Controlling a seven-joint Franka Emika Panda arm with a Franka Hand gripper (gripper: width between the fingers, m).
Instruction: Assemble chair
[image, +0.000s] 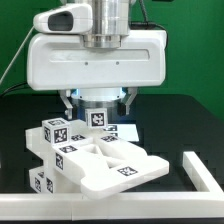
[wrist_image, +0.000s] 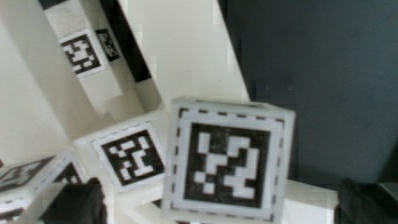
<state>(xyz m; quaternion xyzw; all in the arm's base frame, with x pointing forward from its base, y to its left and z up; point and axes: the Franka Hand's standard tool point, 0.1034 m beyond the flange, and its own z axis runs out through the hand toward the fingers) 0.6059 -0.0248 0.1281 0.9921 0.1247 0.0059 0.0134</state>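
The chair's matte white tagged pieces (image: 95, 160) lie together in the middle of the black table: flat slabs, bars and small cubes. My gripper (image: 97, 103) hangs right over the back of the pile, astride a small tagged block (image: 98, 118). In the wrist view that block (wrist_image: 222, 165) fills the middle with a large tag facing the camera. The gripper (wrist_image: 219, 200) is open; its dark fingers (wrist_image: 75, 197) stand on either side of the block with a gap on each side. A second tagged cube (wrist_image: 128, 155) sits beside the block, and long white bars (wrist_image: 178, 50) run behind it.
A long thin white untagged rail (image: 100, 206) runs along the table's front and turns up the exterior view's right (image: 205, 170). The bulky white arm (image: 95, 55) hangs above the back of the pile. A green wall (image: 12, 45) stands behind.
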